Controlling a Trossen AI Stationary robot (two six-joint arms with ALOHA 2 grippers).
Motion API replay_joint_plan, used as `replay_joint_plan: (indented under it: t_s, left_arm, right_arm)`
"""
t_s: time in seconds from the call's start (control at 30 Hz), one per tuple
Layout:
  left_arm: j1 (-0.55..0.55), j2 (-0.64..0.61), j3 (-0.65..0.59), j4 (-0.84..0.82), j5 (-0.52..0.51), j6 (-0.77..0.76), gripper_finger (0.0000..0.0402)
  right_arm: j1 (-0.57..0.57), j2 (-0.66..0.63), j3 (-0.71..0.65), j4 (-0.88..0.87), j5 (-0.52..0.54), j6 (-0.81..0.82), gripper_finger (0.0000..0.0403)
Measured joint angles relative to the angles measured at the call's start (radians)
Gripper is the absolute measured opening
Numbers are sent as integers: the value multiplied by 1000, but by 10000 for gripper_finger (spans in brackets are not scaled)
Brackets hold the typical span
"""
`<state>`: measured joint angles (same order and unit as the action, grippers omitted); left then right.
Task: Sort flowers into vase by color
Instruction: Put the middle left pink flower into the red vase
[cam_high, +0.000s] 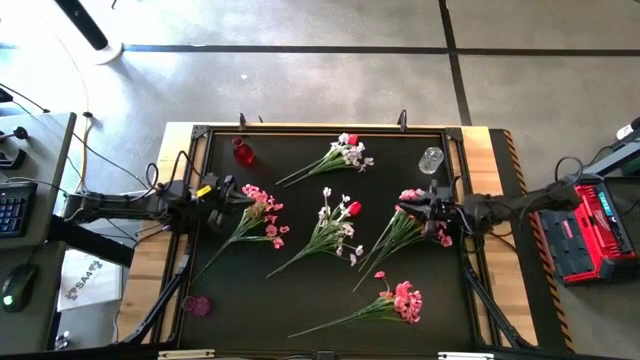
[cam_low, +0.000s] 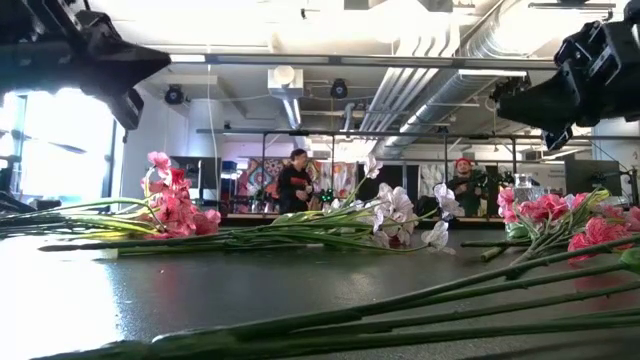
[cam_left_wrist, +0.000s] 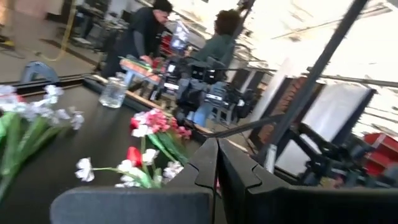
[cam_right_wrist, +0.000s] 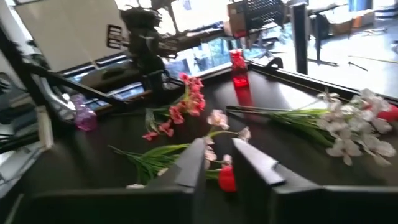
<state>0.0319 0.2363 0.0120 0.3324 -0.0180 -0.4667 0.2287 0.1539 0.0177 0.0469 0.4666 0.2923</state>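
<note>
Tabletop (cam_high: 300, 310): black mat lying inside a wooden frame, with five flower sprays spread flat on it.
Left gripper (cam_high: 232, 194): hovering at the 9 o'clock side, jaws pressed together and holding nothing, tips pointing at the blossoms of the nearest pink spray (cam_high: 262, 212).
Right gripper (cam_high: 408, 209): hovering at the 3 o'clock side over a second pink spray (cam_high: 412, 195); jaws standing narrowly apart in the wrist view, with a red blossom on the mat showing between them, not held.
White-and-red spray, centre (cam_high: 338, 222): lying between the two grippers, stems trailing toward 7 o'clock.
White-and-red spray, rear (cam_high: 345, 151): lying at 12 o'clock.
Pink spray, front (cam_high: 404, 300): lying at 5 o'clock, stem running toward 8 o'clock.
Red vase (cam_high: 242, 152): standing at 11 o'clock.
Clear vase (cam_high: 431, 160): standing at 1 o'clock.
Purple vase (cam_high: 196, 305): sitting at 8 o'clock; whether upright or tipped cannot be told.
Background: two people standing beyond the tabletop in the low view.
</note>
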Motion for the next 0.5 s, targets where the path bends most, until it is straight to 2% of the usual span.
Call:
replay_joint_plan:
  t_s: [0.13, 0.3, 0.4, 0.5]
  left_arm:
    - [0, 15, 0, 2, -39, 0, 0]
    - [0, 17, 0, -6, -174, 8, 0]
    - [0, 37, 0, -28, -242, 23, 0]
    - [3, 87, 8, -30, -308, -4, 3]
  right_arm:
    - [0, 41, 0, 1, 78, 52, 165]
    - [-14, 101, 0, 1, 194, 271, 276]
    - [-43, 133, 8, -17, 144, 365, 306]
    - [-76, 177, 56, -137, 98, 481, 307]
